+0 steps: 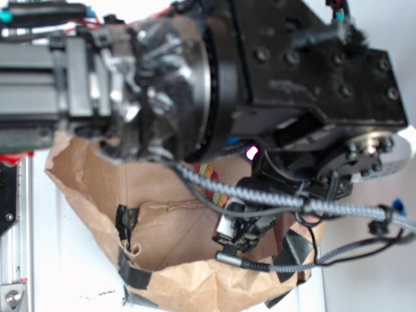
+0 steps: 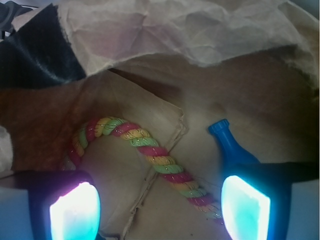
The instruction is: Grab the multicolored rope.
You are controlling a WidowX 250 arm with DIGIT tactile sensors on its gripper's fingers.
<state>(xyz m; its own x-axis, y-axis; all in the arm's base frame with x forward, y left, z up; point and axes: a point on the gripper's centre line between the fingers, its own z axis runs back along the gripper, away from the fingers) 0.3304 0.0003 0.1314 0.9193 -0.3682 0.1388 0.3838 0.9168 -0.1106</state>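
The multicolored rope (image 2: 150, 150) of red, yellow and green strands lies curved on the floor of a brown paper bag (image 2: 165, 30). One end runs down toward my right finger. My gripper (image 2: 160, 210) is open inside the bag, above the rope; its glowing pads (image 2: 75, 212) stand wide apart and nothing is between them except the rope's lower end near the right pad. In the exterior view the arm hides most of the bag's inside; a small piece of the rope (image 1: 209, 174) shows behind the grey cable, and my gripper (image 1: 237, 231) reaches down into the bag (image 1: 162, 227).
A blue plastic bottle toy (image 2: 227, 142) lies just right of the rope, its body behind my right finger. The bag's torn rim has black tape patches (image 2: 37, 55) (image 1: 127, 224). A grey braided cable (image 1: 286, 201) crosses over the bag. A metal rail (image 1: 13, 247) runs along the left.
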